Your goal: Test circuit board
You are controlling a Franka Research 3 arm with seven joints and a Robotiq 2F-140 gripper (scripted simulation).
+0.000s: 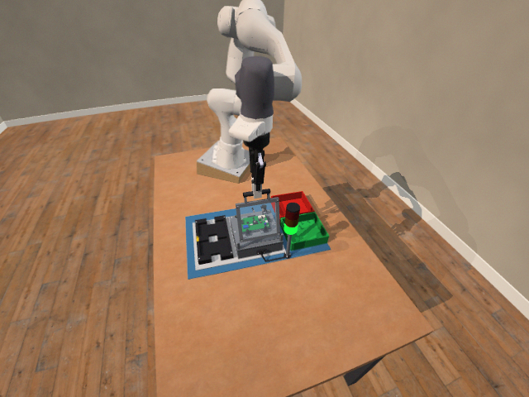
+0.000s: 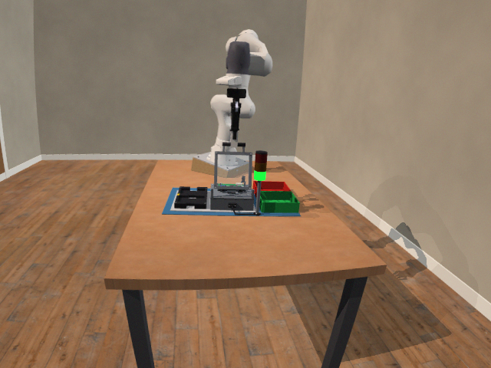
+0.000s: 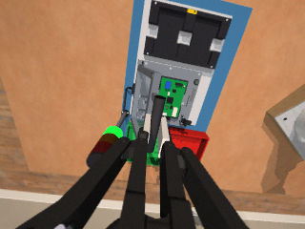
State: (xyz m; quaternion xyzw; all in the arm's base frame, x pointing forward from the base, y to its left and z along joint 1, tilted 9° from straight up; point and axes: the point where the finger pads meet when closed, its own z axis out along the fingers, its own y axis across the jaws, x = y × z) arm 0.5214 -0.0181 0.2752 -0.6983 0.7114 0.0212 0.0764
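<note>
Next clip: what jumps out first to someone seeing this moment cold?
The signal tower glowing green, between the tester and the green bin. Next, the tester's clear lid standing upright, with the gripper shut on its handle from above. Under the lid, the green circuit board lies on the tester's plate.
</note>
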